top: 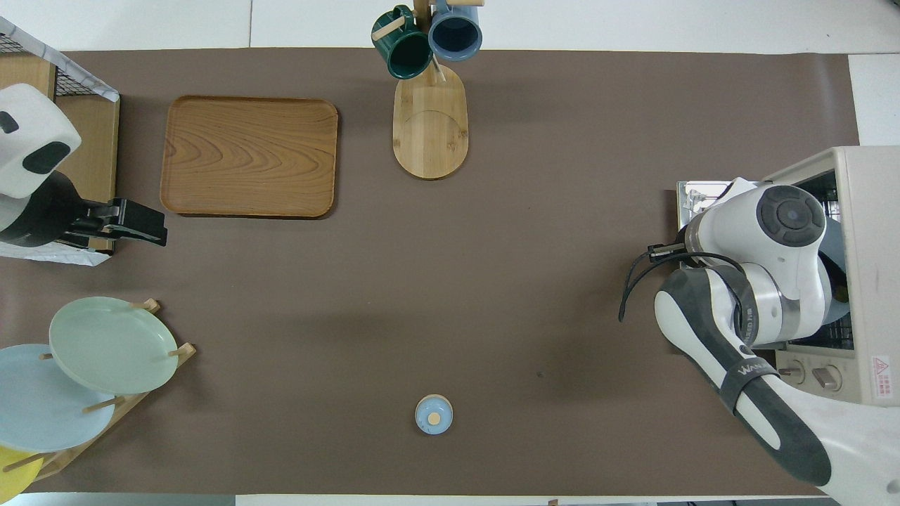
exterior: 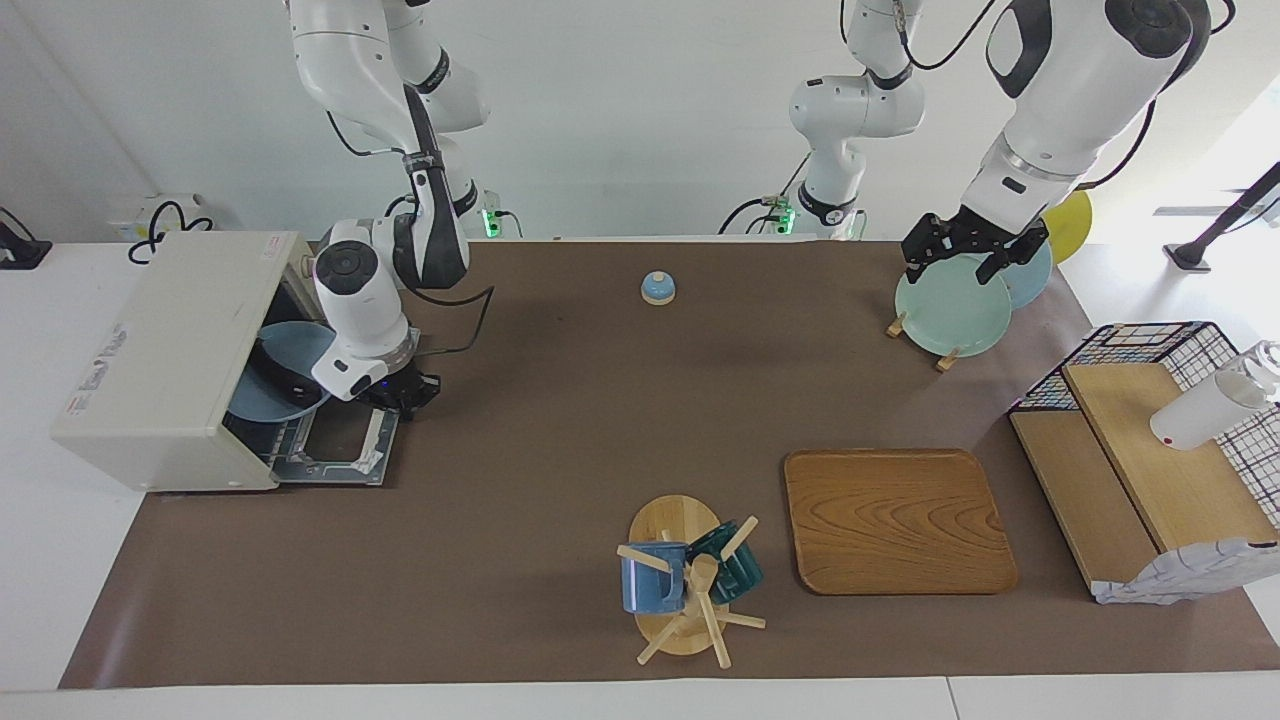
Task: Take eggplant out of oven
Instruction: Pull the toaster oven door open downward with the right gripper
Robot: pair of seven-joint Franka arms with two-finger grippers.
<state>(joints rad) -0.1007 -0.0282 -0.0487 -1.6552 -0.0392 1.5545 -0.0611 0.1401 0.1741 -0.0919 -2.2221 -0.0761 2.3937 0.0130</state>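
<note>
The cream-white oven [exterior: 170, 350] stands at the right arm's end of the table, its door [exterior: 335, 455] dropped open. Inside, a blue plate [exterior: 270, 410] carries the dark eggplant [exterior: 285, 385]. My right gripper [exterior: 403, 392] is low at the oven's mouth, by the outer edge of the open door. I cannot tell whether it touches the eggplant. In the overhead view the right arm hides the oven's [top: 872, 246] opening, and only slivers of the plate [top: 837, 246] show. My left gripper [exterior: 955, 262] waits open and empty, raised between the plate rack and the wooden tray.
A rack with a green plate [exterior: 950, 310] and other plates stands at the left arm's end. A wooden tray [exterior: 895, 520], a mug tree [exterior: 690, 580] with two mugs, a small blue bell [exterior: 658, 288] and a wire basket with wooden shelves [exterior: 1150, 440] are also on the mat.
</note>
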